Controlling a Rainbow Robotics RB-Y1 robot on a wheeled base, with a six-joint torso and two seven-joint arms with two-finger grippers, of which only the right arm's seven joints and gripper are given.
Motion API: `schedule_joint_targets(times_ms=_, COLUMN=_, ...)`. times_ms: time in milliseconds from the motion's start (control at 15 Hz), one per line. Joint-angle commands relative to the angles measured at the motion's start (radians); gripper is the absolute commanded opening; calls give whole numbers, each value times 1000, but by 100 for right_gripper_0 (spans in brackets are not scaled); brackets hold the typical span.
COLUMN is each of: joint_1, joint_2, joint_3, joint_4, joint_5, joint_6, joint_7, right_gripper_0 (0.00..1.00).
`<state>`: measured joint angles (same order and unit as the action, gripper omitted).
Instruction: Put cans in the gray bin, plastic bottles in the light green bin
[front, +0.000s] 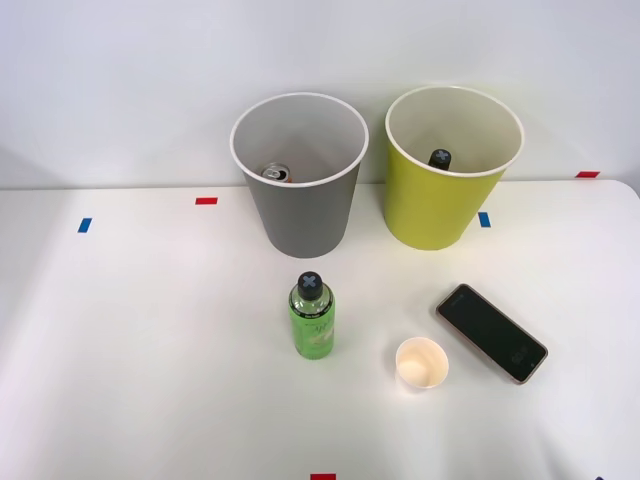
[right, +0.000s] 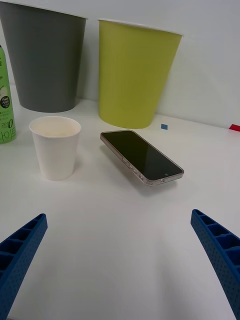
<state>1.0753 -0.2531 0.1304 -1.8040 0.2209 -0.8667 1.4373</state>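
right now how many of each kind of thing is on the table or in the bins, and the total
bins: 2, the gray bin and the light green bin
plastic bottles: 2, one standing on the table, one in the light green bin
cans: 1, in the gray bin
paper cup: 1
phone: 1
total: 7

The right tool (right: 120, 265) sits low over the table, its blue ribbed fingers (right: 20, 255) spread wide apart, holding nothing.
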Motion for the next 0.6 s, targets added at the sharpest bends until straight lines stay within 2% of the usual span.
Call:
schedule_joint_targets(times_ms=67, joint_1=0, joint_2=0, joint_3=0, joint_4=0, joint_5=0, joint_6=0, joint_7=0, right_gripper_0=100)
schedule_joint_targets(times_ms=600, joint_1=0, joint_2=0, joint_3=0, joint_4=0, joint_5=0, joint_6=0, joint_7=0, right_gripper_0=100)
